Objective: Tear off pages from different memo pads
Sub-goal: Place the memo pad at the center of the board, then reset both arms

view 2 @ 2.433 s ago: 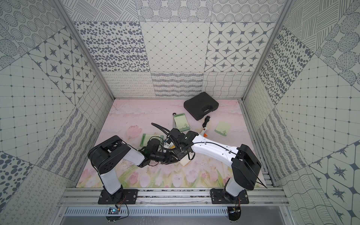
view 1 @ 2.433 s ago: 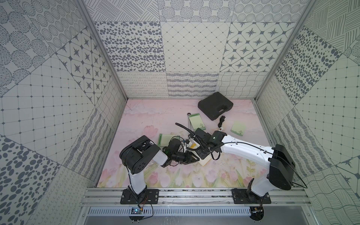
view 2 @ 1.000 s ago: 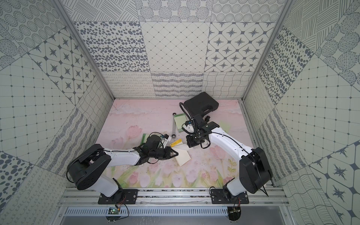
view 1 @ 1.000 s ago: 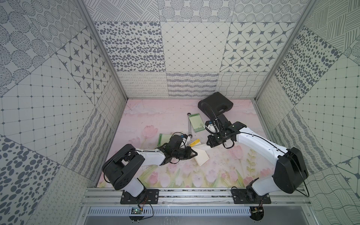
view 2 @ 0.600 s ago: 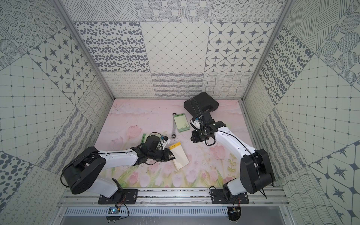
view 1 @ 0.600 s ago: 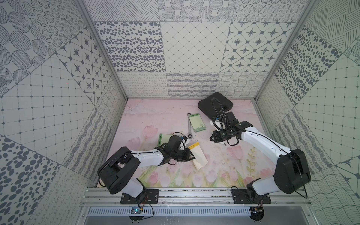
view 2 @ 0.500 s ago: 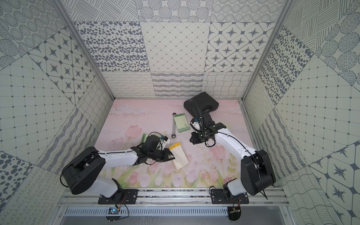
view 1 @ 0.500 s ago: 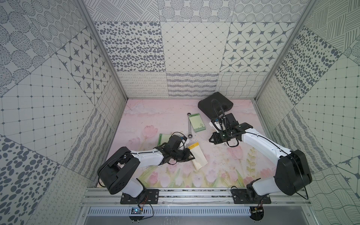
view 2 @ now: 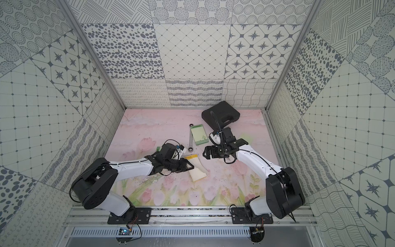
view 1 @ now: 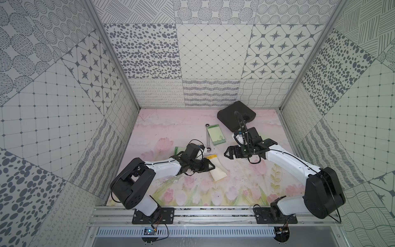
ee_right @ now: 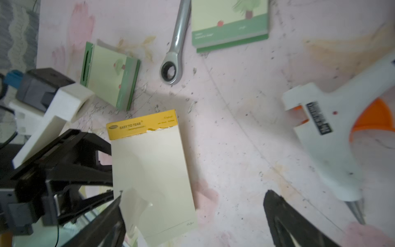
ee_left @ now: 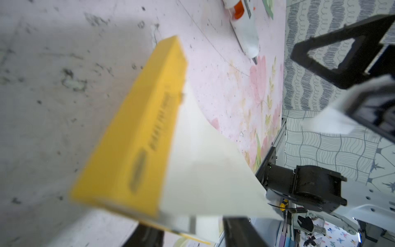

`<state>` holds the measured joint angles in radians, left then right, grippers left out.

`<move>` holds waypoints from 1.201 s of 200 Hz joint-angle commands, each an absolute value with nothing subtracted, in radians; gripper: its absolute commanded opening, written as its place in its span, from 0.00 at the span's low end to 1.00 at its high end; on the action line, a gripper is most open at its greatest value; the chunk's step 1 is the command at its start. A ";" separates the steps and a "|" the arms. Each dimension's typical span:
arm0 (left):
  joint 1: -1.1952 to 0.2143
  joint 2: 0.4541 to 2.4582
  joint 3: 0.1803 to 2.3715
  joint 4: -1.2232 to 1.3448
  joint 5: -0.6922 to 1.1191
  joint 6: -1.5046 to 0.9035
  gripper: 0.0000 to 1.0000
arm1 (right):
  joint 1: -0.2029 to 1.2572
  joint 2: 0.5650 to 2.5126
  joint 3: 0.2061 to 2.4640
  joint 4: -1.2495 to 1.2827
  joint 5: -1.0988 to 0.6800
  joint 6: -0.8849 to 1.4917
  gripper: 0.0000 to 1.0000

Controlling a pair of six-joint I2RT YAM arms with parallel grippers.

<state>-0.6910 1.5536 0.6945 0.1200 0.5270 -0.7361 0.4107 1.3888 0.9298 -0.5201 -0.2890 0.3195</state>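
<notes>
The cream memo pad [view 1: 216, 171] with a yellow header band [ee_right: 142, 125] is tilted up off the middle of the table. My left gripper [view 1: 210, 165] is open at its side edge, its fingers [ee_right: 92, 149] straddling that edge. My right gripper [view 1: 226, 153] hovers wide open above the pad's far side. A curled, loose cream page [ee_right: 133, 205] lies on the pad beside one right finger [ee_right: 106, 222]. One green memo pad [view 1: 217, 135] lies further back. Another green memo pad [ee_right: 110, 83] sits by the left wrist. A pale green page [view 2: 245, 136] shows partly behind the right arm.
A silver wrench [view 1: 207, 139] lies beside the back green pad. A white glue gun [ee_right: 333, 139] rests under the right wrist. The black case [view 1: 236, 116] stands at the back. Patterned walls enclose the table on three sides.
Both grippers have opened. The right one has let go of the cream page, which now lies curled on the pad; the left one has released the pad.
</notes>
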 commanded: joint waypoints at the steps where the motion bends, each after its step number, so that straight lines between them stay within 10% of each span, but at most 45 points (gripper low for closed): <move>1: -0.678 1.529 0.792 -0.047 0.267 -0.609 0.95 | 0.320 1.291 0.863 -0.303 -0.141 0.400 0.99; 86: -0.454 1.038 0.694 -0.274 -0.339 -0.516 0.98 | -0.011 1.124 0.594 0.069 -0.084 0.207 0.98; 123: -0.382 0.925 0.490 0.028 -0.460 -0.277 1.00 | -0.014 1.160 0.478 0.320 -0.060 0.135 0.98; 240: -0.073 1.513 0.323 0.983 -0.158 -0.052 1.00 | -0.002 1.539 0.374 0.877 -0.103 0.023 0.98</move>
<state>-0.1352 1.3594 0.3523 0.4984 -0.2508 -0.1600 -0.0067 1.5555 0.3401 0.8116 -0.0872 0.0620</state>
